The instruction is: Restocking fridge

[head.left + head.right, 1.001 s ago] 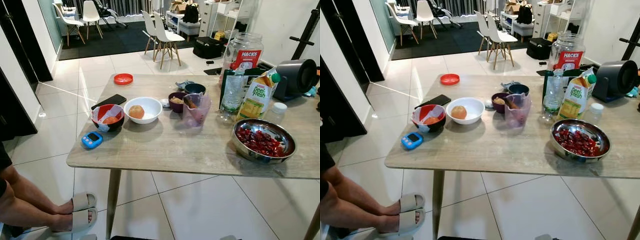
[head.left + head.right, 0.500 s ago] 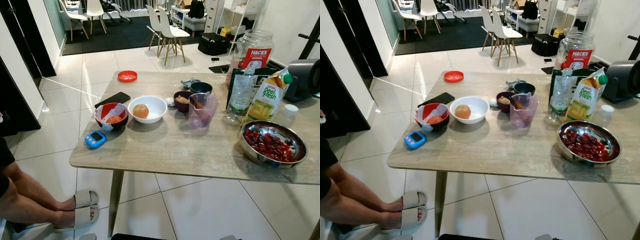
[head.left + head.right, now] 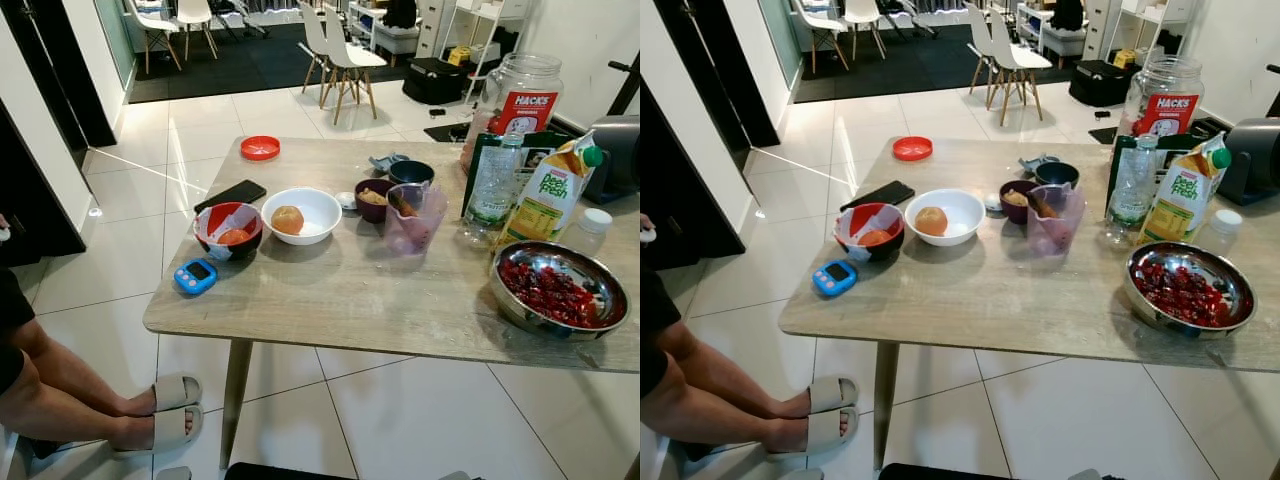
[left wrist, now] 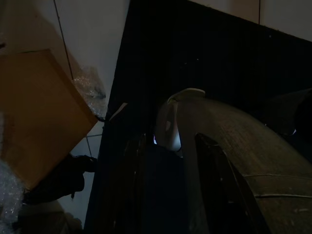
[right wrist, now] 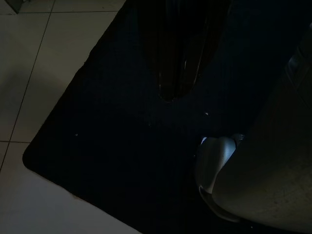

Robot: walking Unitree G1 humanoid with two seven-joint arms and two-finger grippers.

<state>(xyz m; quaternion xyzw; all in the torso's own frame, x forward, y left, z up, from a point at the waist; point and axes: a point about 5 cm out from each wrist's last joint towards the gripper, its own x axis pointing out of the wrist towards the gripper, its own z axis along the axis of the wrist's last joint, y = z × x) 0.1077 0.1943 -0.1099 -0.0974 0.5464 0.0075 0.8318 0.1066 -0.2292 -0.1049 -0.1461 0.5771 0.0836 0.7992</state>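
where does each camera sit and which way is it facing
Left eye: head, looking down at the table; no robot body.
Right eye: same head, same table, steel bowl, seated person.
Left wrist: on the hanging left arm, facing the floor; dark left claw.
Right wrist: hanging right arm, over a black mat; right claw.
Both eyes share the scene.

On the worktop (image 3: 340, 300): timer (image 3: 195, 275) near left edge, two bowls (image 3: 228, 229) (image 3: 301, 214) behind it, juice carton (image 3: 552, 196) and bottle (image 3: 494, 183) toward back right, metal bowl (image 3: 560, 290) before them.
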